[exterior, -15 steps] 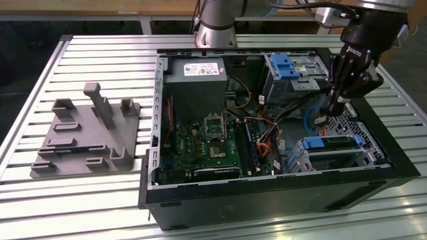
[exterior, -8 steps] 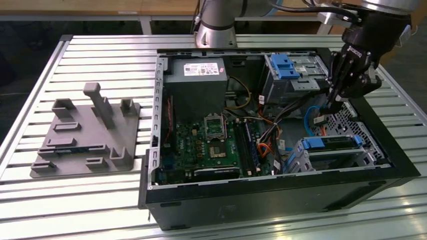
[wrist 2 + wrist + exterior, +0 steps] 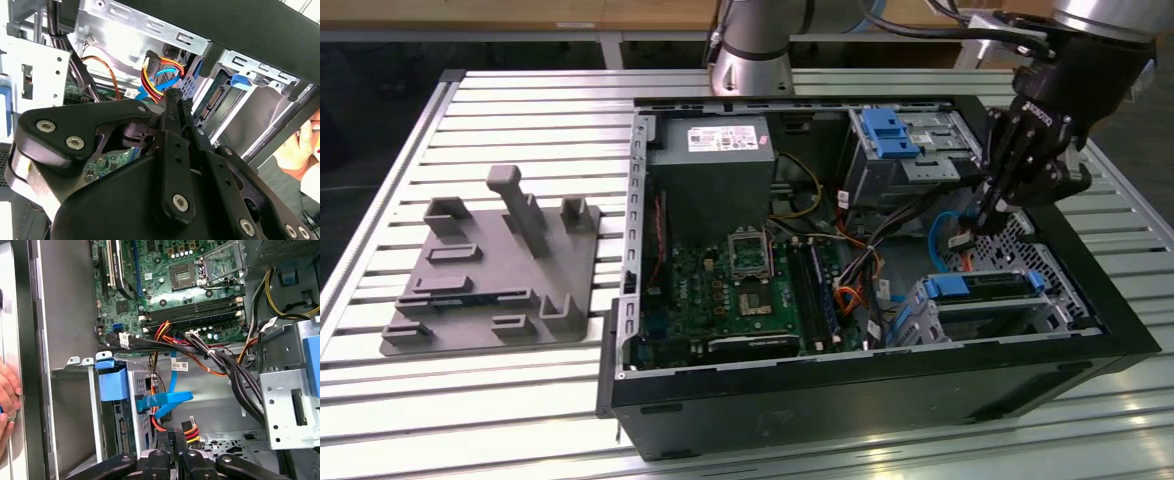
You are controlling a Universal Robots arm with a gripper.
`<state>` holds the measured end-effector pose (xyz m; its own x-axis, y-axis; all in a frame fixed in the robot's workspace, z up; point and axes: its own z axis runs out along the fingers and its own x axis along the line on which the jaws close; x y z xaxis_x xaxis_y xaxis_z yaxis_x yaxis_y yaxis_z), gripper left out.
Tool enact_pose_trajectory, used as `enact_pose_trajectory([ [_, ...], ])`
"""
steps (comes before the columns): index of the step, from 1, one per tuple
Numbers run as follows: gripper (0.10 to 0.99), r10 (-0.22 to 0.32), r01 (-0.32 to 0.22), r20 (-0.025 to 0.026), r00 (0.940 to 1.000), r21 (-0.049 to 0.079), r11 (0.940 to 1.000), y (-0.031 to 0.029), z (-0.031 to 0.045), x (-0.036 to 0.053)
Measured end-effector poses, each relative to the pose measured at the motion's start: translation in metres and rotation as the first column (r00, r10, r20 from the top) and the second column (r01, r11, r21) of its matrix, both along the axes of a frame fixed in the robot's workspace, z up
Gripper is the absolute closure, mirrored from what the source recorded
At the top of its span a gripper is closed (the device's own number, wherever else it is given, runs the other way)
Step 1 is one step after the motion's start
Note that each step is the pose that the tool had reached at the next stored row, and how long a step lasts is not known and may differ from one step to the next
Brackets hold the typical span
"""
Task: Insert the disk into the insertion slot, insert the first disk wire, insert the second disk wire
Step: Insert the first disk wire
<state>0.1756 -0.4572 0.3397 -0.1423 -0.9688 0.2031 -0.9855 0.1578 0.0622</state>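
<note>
- Pincer point(image 3: 978, 222) hangs inside the open computer case point(image 3: 854, 385), at about 3 o'clock of the opening in the exterior view. In both wrist views its fingers look clenched on the small black plug of the first disk wire point(image 3: 191, 430) — the red, yellow and orange strands fan out right at the tips.
- Down at about 4 o'clock the disk point(image 3: 983, 287) sits in the insertion slot point(image 3: 917, 318) with its blue carrier showing, so that part of the job looks done from where I stand.
- Just beside the held plug lies the second disk wire point(image 3: 165, 400), flat and light blue. I cannot tell whether its own plug is seated.
- To my eye the step in hand is mating the held plug to the disk's connector edge point(image 3: 216, 100).
- Doing it well means keeping the plug square to the socket, with the keyed side matched.
- It also means pressing straight along the socket's line — a tilted push could bind or bend something.
- The second disk wire and the black wire loom point(image 3: 235, 375) crowd the approach, so the plug should pass clear of them rather than drag them in.
- A person's hand point(image 3: 6, 400) rests at the case wall near the cage, which argues for slow, small motion.
</note>
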Motion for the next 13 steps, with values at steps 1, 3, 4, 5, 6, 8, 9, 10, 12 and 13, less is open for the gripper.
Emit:
enact_pose_trajectory([
  [1,0.925,0.0,0.0,0.0,1.0,0.004,1.0,-0.0019,0.0,0.0002],
  [3,0.925,0.0,0.0,-0.0001,1.0,0.01,0.9999,-0.0055,0.0,0.0007],
  [4,0.925,0.0,0.0,0.0,1.0,0.012,0.9999,-0.0067,-0.0001,0.0008],
  [5,0.925,0.0,0.0,0.0012,1.0,0.015,0.9999,-0.0075,0.0,0.0008],
  [6,0.925,0.002,-0.002,0.0059,1.0,0.018,0.9998,-0.0079,0.0,0.0007],
  [8,0.925,0.009,-0.01,0.0186,0.9998,0.024,0.9997,-0.0082,0.0,0.0008],
  [9,0.925,0.014,-0.015,0.0248,0.9996,0.026,0.9996,-0.0084,-0.0001,0.0008],
  [10,0.925,0.018,-0.018,0.0299,0.9994,0.028,0.9994,-0.0087,0.0,0.0008],
  [12,0.925,0.019,-0.021,0.0351,0.9992,0.041,0.999,-0.0108,-0.0001,0.0008],
  [13,0.925,0.019,-0.021,0.0359,0.9992,0.056,0.9982,-0.0122,-0.0002,0.0008],
])
